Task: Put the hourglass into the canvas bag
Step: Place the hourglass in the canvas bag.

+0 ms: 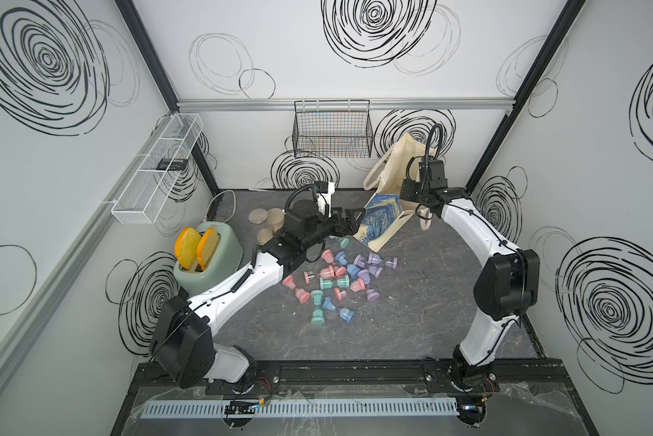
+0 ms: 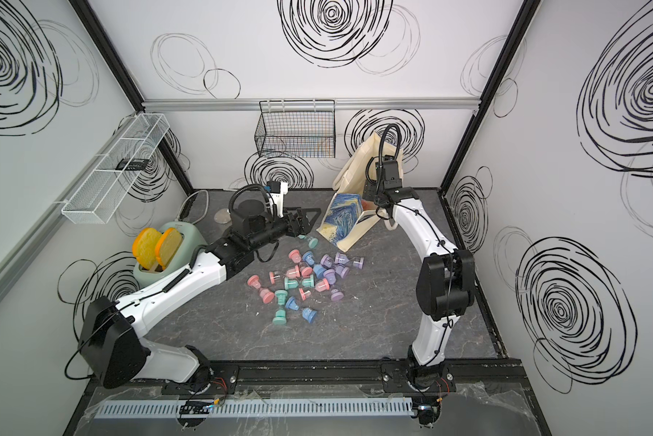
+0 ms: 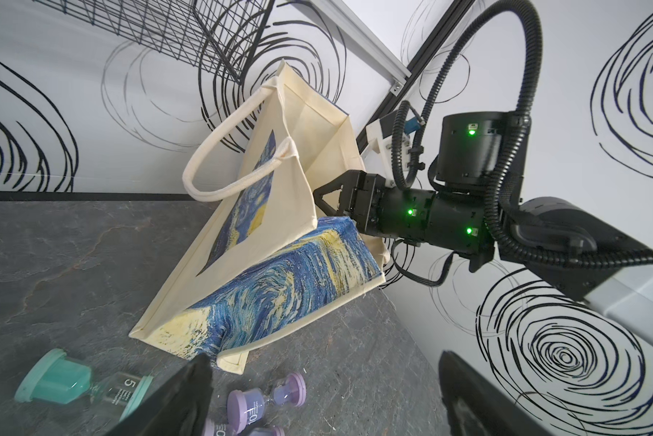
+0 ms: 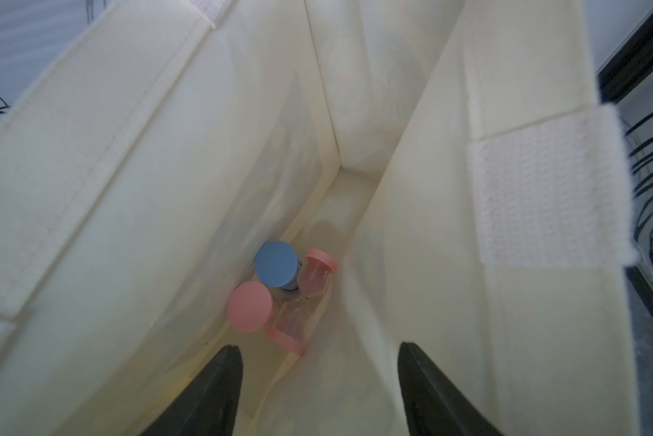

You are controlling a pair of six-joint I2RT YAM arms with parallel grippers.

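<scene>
The pink hourglass (image 4: pixel 305 298) lies on its side on the floor of the canvas bag (image 4: pixel 128 196), just beyond the right gripper (image 4: pixel 317 347), long axis running away from the fingertips. Those fingers stand well apart, holding nothing. Beside it, a blue hourglass (image 4: pixel 276 264) and a second pink hourglass (image 4: pixel 249 306) turn their end caps toward the fingers. Cloth walls close in on either side. The left gripper (image 1: pixel 356 222), spread and empty, sits just outside the bag, near the loose hourglasses (image 1: pixel 340 279).

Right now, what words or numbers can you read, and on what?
"5": teal hourglass; fine print below unreadable.
"10": purple hourglass; fine print below unreadable.
"1", faint: pink hourglass inside the canvas bag.
Mark on the toaster: too small to read.
</scene>
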